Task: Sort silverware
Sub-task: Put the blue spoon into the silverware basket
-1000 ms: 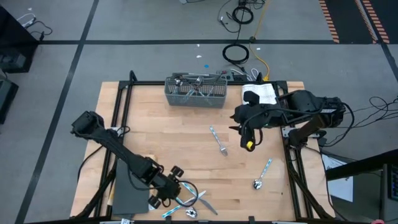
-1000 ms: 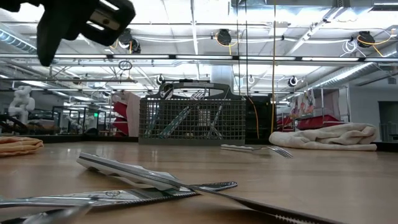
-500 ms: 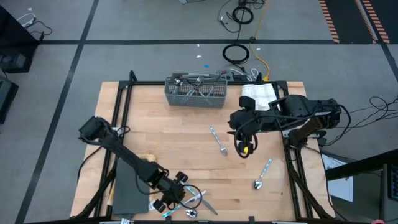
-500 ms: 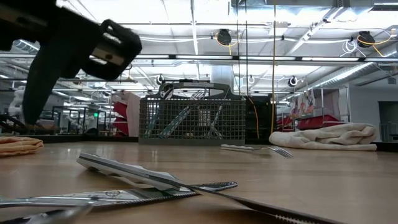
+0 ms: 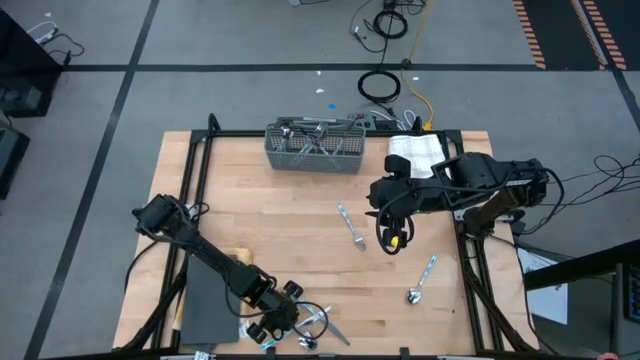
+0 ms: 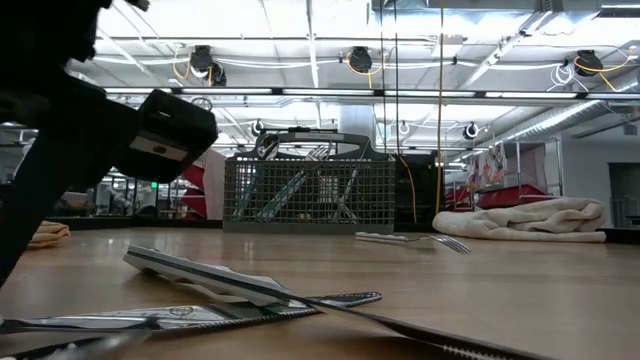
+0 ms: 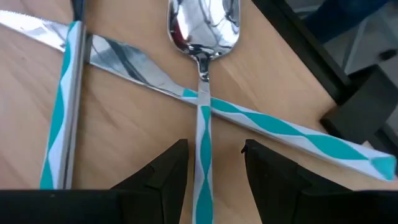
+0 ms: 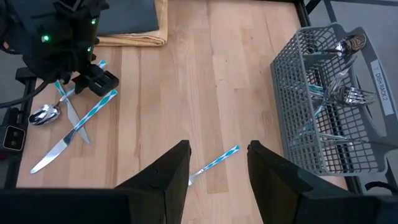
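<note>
Left claw (image 7: 211,165) apart, low over near-edge pile, astride spoon (image 7: 202,93) handle; axis runs straight ahead between fingers. Right claw (image 8: 217,163) apart, above mid-worktop fork (image 8: 214,163), farther off.

We are seeing bright, even light coming from ceiling strip lamps (image 6: 330,92) above the mesh basket (image 6: 308,193), leaving only faint shadows on the table (image 5: 300,210). Glare is flashing off the spoon bowl (image 7: 203,25), and cutlery nearest the low camera, well before the basket, is blurring.
</note>
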Available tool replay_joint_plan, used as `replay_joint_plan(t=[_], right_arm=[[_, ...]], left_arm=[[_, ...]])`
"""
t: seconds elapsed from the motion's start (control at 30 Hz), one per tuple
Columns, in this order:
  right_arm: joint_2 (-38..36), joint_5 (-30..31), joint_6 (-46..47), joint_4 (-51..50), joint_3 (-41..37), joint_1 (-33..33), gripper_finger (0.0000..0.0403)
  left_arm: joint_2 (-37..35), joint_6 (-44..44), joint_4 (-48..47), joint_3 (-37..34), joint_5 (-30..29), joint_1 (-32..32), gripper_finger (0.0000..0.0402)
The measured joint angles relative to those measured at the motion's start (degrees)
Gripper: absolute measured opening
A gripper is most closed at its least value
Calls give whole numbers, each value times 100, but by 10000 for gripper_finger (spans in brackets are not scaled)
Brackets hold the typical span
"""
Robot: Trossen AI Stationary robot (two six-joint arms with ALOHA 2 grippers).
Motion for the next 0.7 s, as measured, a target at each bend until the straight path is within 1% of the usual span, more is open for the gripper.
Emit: replay_joint_plan(t=[0.13, 0.2, 0.27, 0.37, 0.4, 0.6, 0.7], right_arm=[[0, 0, 28, -3, 0, 30, 151], [0, 0, 29, -1, 0, 45, 151], [0, 0, 65, -1, 0, 76, 151], [0, 0, 111, -1, 0, 88, 151], [0, 0, 127, -1, 0, 105, 151], [0, 15, 257, -1, 0, 116, 151], [0, 17, 327, -1, 0, 116, 151]], left_arm=[[111, 56, 25, 0, -9, 52, 162], [145, -36, 148, -98, -70, 65, 148], [148, -64, 227, -188, -116, 90, 118], [152, -73, 252, -225, -115, 149, 47], [152, -83, 241, -225, -94, 157, 29], [106, -176, 221, -236, -86, 159, 25], [-49, -262, 152, -248, -110, 164, 25]])
